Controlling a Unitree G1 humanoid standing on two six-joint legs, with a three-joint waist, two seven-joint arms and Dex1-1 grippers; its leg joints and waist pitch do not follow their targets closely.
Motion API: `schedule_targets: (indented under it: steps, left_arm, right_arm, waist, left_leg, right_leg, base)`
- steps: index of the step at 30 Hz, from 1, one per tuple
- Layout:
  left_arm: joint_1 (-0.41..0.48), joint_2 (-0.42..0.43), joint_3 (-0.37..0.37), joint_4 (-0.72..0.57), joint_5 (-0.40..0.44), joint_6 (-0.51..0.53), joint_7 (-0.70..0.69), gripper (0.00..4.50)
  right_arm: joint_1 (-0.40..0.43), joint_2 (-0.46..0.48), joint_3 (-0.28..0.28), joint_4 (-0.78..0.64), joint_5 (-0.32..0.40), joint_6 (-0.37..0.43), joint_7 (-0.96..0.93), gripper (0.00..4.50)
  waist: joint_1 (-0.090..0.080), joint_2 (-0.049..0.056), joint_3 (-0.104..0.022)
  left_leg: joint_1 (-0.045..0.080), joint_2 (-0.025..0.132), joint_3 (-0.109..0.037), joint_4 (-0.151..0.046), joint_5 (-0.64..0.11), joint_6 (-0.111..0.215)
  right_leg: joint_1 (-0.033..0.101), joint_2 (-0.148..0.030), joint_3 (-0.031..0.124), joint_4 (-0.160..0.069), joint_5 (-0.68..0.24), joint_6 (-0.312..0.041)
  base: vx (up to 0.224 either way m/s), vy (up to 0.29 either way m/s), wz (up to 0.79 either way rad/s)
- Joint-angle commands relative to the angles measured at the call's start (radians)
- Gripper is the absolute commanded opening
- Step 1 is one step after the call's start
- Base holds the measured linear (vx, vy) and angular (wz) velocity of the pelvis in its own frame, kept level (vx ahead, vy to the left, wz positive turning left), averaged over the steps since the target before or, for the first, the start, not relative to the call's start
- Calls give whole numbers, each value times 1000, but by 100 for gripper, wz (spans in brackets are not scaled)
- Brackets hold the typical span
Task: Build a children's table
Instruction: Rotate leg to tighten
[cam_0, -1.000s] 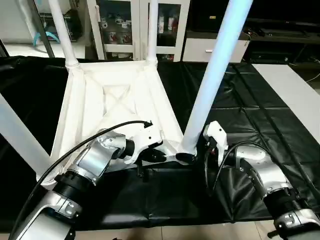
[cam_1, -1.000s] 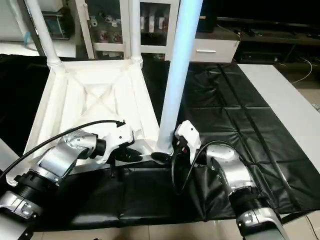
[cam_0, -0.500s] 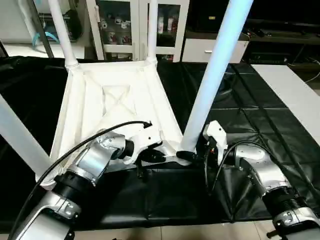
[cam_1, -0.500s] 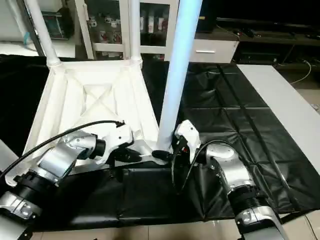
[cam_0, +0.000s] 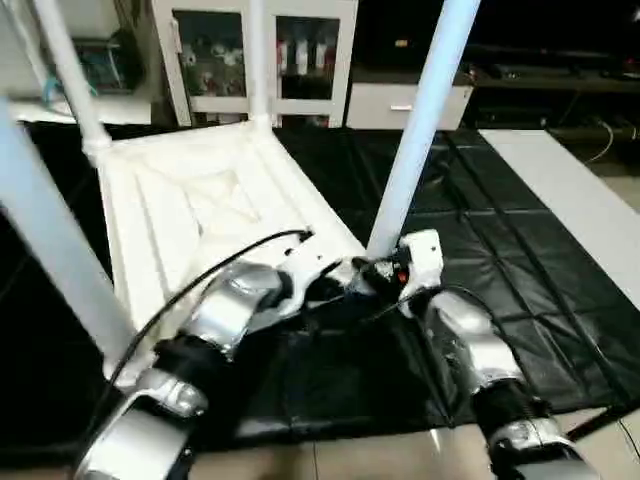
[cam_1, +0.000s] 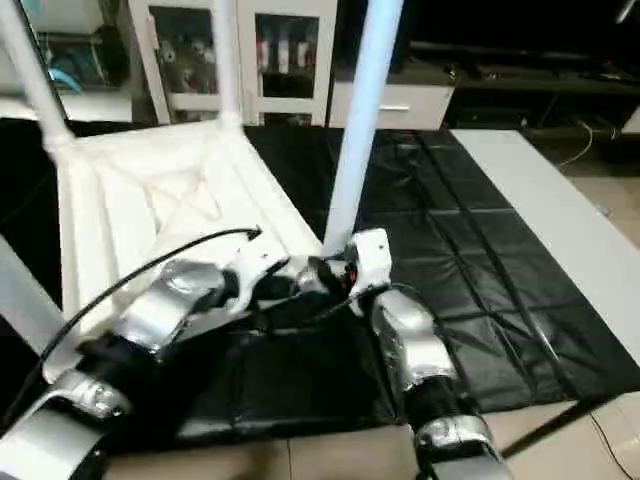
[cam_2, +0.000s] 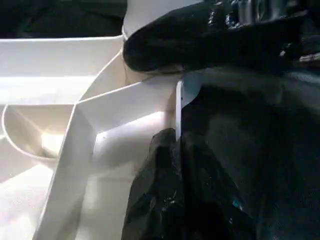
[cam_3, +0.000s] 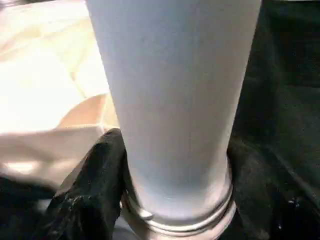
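The white table top (cam_0: 200, 200) lies ribbed side up on the black-covered work table (cam_0: 520, 270). Legs stand in its corner sockets: two at the far corners (cam_0: 258, 60), one at the near left (cam_0: 50, 250), one at the near right (cam_0: 415, 130). Both grippers meet at that near right corner. My right gripper (cam_0: 385, 272) is shut around the base of the near right leg (cam_3: 175, 100), with a black finger (cam_3: 95, 195) beside its collar. My left gripper (cam_0: 335, 285) is shut on the top's thin rim (cam_2: 178, 115), one finger (cam_2: 160, 200) against it.
A white surface (cam_0: 580, 190) adjoins the work table on the right. Glass-door cabinets (cam_0: 290, 60) and a dark shelf stand behind. The work table's front edge (cam_0: 350, 430) runs just below my forearms, with floor beyond it.
The head camera has moved, shifting the whole picture. Both grippers remain at the near right corner, the right one still on the leg's base; my left forearm now reaches further towards the leg.
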Motion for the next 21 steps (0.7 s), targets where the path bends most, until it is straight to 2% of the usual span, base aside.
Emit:
schedule_targets:
  steps: [1,3,4,5,6,7,8,10,11,12,13,16,17,18,19,20,21]
  left_arm:
    - [-9,-29,4,86,18,-4,90,0]
    - [-35,-50,15,131,34,-39,157,0]
    - [-39,-52,16,138,36,-44,165,0]
    - [-39,-52,16,138,36,-44,165,0]
    - [-45,-58,23,151,42,-58,186,0]
    - [-45,-58,23,151,42,-58,186,0]
    - [-52,-60,27,167,45,-70,196,0]
    - [-48,-47,23,170,47,-79,186,0]
    - [-45,-39,20,169,48,-81,178,0]
    - [-45,-39,20,169,48,-81,178,0]
    - [-49,-36,20,182,48,-91,179,0]
    - [-55,-25,13,199,54,-113,160,0]
    - [-55,-24,12,199,54,-113,159,0]
    - [-56,-19,8,199,57,-115,149,0]
    - [-52,-10,8,192,59,-117,140,0]
    - [-48,-5,8,186,60,-118,134,0]
    - [-28,19,-6,153,67,-107,96,0]
  right_arm:
    - [-26,20,-27,84,-44,57,-194,262]
    - [-49,65,-39,101,-96,30,-395,262]
    - [-52,71,-40,103,-104,24,-421,262]
    - [-52,71,-40,103,-104,24,-421,262]
    - [-65,84,-44,105,-119,-12,-461,262]
    - [-65,84,-44,105,-119,-12,-461,262]
    - [-79,92,-48,110,-119,-46,-474,262]
    - [-83,99,-37,89,-104,-80,-404,262]
    - [-80,100,-26,80,-106,-85,-379,262]
    - [-80,100,-26,80,-106,-85,-379,262]
    - [-78,104,-25,77,-103,-101,-369,297]
    - [-37,113,-62,-13,-53,-106,-358,297]
    - [-35,112,-63,-17,-52,-105,-358,318]
    - [-19,104,-63,-49,-52,-95,-357,334]
    - [5,88,-62,-94,-48,-80,-345,337]
    - [22,76,-60,-123,-46,-69,-336,341]
    - [30,37,-82,-165,-20,-33,-298,365]
  waist:
    - [-5,12,-42]
    - [-7,12,-45]
    - [-8,13,-43]
    - [-6,12,-46]
    - [-4,9,-47]
    - [-4,10,-47]
    - [-1,11,-46]
    - [1,14,-47]
    - [3,22,-48]
    - [2,19,-47]
    - [3,23,-47]
    - [7,22,-47]
    - [11,23,-49]
    - [10,17,-49]
    - [15,25,-49]
    - [14,24,-45]
    - [11,24,-45]
  left_leg:
    - [3,4,-8,-81,-421,-30]
    - [7,3,-5,-78,-415,-31]
    - [3,2,-6,-79,-408,-32]
    - [5,3,-4,-78,-406,-29]
    - [3,4,-1,-78,-394,-20]
    - [2,4,-1,-78,-385,-16]
    - [-2,5,1,-79,-373,-8]
    - [-3,5,3,-78,-356,-2]
    - [-5,6,4,-78,-332,2]
    - [-6,6,5,-77,-323,6]
    - [-6,6,6,-77,-308,8]
    - [-4,5,11,-75,-281,22]
    - [-2,6,11,-74,-263,24]
    - [-6,6,11,-74,-251,27]
    - [-4,7,12,-74,-236,28]
    - [-10,7,10,-77,-234,28]
    - [-10,7,7,-80,-249,25]
  right_leg:
    - [26,-35,18,-88,-510,-107]
    - [19,-36,21,-91,-500,-96]
    - [19,-36,21,-91,-492,-94]
    - [20,-35,22,-88,-472,-95]
    - [20,-35,24,-84,-438,-102]
    - [22,-35,25,-82,-420,-106]
    - [25,-35,26,-79,-393,-113]
    - [28,-35,27,-75,-362,-124]
    - [31,-35,29,-70,-325,-135]
    - [32,-34,29,-70,-308,-140]
    - [34,-34,30,-66,-286,-151]
    - [37,-34,32,-67,-260,-163]
    - [38,-35,32,-63,-243,-169]
    - [41,-34,32,-62,-236,-170]
    - [40,-35,33,-61,-227,-172]
    - [45,-35,32,-61,-230,-165]
    - [46,-33,30,-63,-263,-151]
  base:
    - [0,0,0]
    - [0,0,0]
    - [0,0,0]
    - [0,0,0]
    - [0,0,0]
    - [0,0,0]
    - [0,0,0]
    - [0,0,0]
    - [0,0,0]
    - [0,0,0]
    - [0,0,0]
    - [0,0,0]
    - [0,0,0]
    - [0,0,0]
    - [0,0,0]
    - [0,0,0]
    - [0,0,0]
